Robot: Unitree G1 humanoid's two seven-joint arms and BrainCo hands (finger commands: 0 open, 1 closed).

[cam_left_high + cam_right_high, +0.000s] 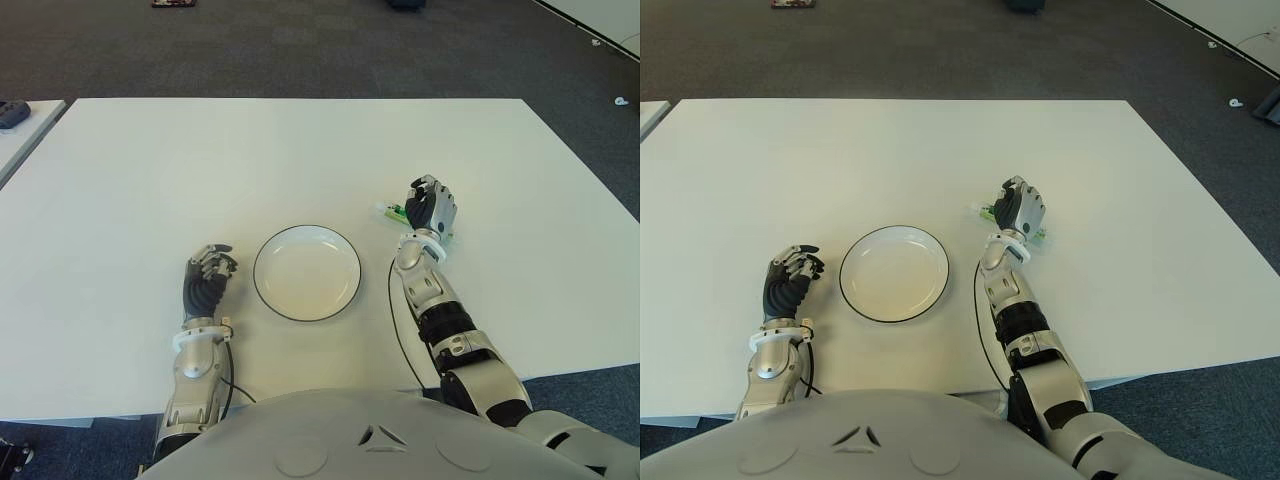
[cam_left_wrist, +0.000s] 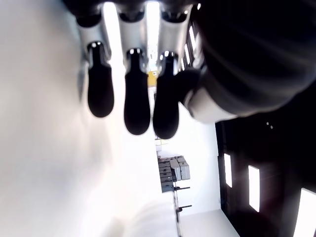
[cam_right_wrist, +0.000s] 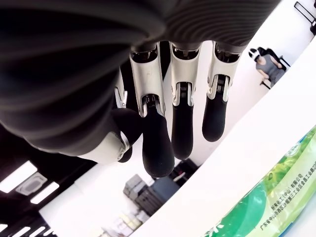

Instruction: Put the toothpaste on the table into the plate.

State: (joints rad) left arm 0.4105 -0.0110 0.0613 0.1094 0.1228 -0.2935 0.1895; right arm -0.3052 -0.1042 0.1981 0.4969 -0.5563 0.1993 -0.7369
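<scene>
A green and white toothpaste tube [image 1: 385,210] lies on the white table [image 1: 200,160] to the right of a round white plate [image 1: 305,272] with a dark rim. My right hand [image 1: 430,208] is over the tube and hides its middle. A green end sticks out on each side of the hand. In the right wrist view the fingers [image 3: 158,143] curve past the tube [image 3: 276,197] with a gap between them and it. My left hand [image 1: 207,272] shows left of the plate, holding nothing, fingers relaxed.
The plate holds nothing. A thin black cable [image 1: 393,300] runs along my right forearm. A second white table with a dark object [image 1: 12,113] stands at the far left. Dark carpet lies beyond the table's far edge.
</scene>
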